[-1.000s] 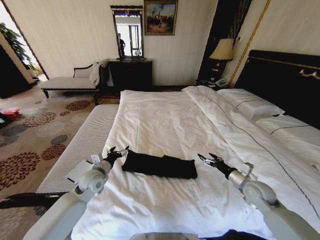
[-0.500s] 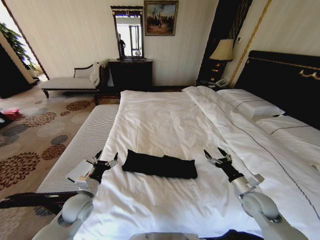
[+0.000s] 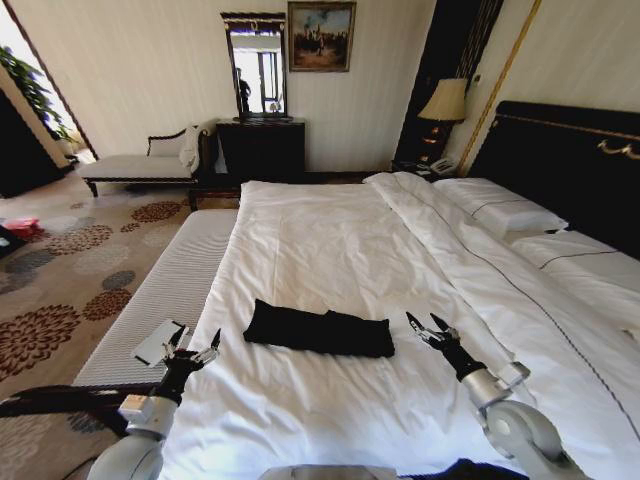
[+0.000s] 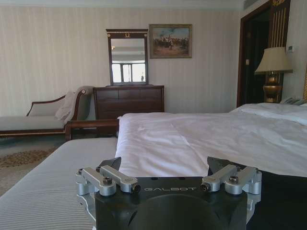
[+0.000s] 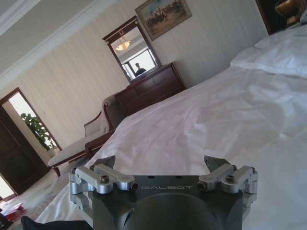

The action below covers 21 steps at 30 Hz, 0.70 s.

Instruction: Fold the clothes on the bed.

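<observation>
On the near part of the bed point(image 3: 330, 240), the black T-shirt point(image 3: 318, 329) lies folded into a long, narrow bundle across the white duvet point(image 3: 300, 400), a little left of the middle. It sits in the same spot and shape as a second ago.

Both grippers are off the cloth. The left gripper point(image 3: 190, 348) has drawn back and down toward the left edge of the bed; a second ago it was right beside the shirt's left end, and now it hangs well apart from it, over the edge of the duvet next to the grey bench point(image 3: 175, 275) alongside the bed. Its jaws are spread apart and hold nothing, which the left wrist view also shows point(image 4: 168, 178). A small pale card-like thing point(image 3: 160, 341) lies on the bench just beside that gripper.

The right gripper point(image 3: 430, 326) is near the shirt's right end, not touching it, and has shifted only slightly, a bit lower and closer to the robot than before. Its jaws are also spread and empty, as seen from the right wrist view point(image 5: 163, 175).

Farther off, white pillows point(image 3: 497, 210) rest against the dark headboard point(image 3: 570, 150), and a dark dresser point(image 3: 262, 148) with a mirror point(image 3: 256, 65) stands at the far wall.
</observation>
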{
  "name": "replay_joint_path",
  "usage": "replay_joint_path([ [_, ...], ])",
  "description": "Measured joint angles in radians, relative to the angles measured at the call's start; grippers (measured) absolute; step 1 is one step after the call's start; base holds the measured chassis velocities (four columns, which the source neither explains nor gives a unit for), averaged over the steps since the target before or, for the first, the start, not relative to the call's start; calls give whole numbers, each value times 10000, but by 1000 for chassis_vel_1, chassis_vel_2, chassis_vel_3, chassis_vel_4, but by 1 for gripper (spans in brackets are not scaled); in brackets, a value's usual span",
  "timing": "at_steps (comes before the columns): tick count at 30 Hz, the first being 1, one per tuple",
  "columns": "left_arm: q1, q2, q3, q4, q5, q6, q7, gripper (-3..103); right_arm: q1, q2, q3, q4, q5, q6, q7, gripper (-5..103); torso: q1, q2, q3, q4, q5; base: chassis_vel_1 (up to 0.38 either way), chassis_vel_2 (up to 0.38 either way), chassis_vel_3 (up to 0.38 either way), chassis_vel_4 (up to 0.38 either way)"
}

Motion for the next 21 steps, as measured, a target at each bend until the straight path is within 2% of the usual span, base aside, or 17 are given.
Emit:
replay_joint_path([
  [4, -24, 3, 4, 10, -32, 0, 2, 100, 71, -388, -241, 81, 1173, -974, 261, 100, 0, 0, 0, -1, 0, 0, 0, 0, 0],
  [5, -24, 3, 4, 10, -32, 0, 2, 100, 71, -388, -241, 81, 1173, -974, 261, 100, 0, 0, 0, -1, 0, 0, 0, 0, 0],
  [9, -48, 10, 24, 17, -43, 2, 1, 100, 378, -856, -443, -211, 2169, -2051, 1019, 100, 1, 0, 0, 0, 0, 0, 0, 0, 0],
  [10, -48, 10, 24, 17, -43, 2, 1, 100, 378, -856, -443, -211, 2169, -2051, 1019, 100, 1, 0, 0, 0, 0, 0, 0, 0, 0],
  [13, -62, 16, 36, 20, -49, 16, -5, 100, 764, -1223, -681, -751, 2276, -2738, 1182, 100, 2, -1, 0, 1, 1, 0, 0, 0, 0],
  [15, -64, 16, 38, 20, -50, 18, -6, 100, 839, -1280, -721, -877, 2265, -2822, 1179, 100, 2, 0, 1, 1, 1, 0, 0, 0, 0],
  [21, -77, 22, 49, 26, -56, 34, -18, 100, 1322, -1778, -979, -1863, 1920, -3481, 646, 100, 2, -1, 1, 0, 2, 0, 0, 0, 0],
])
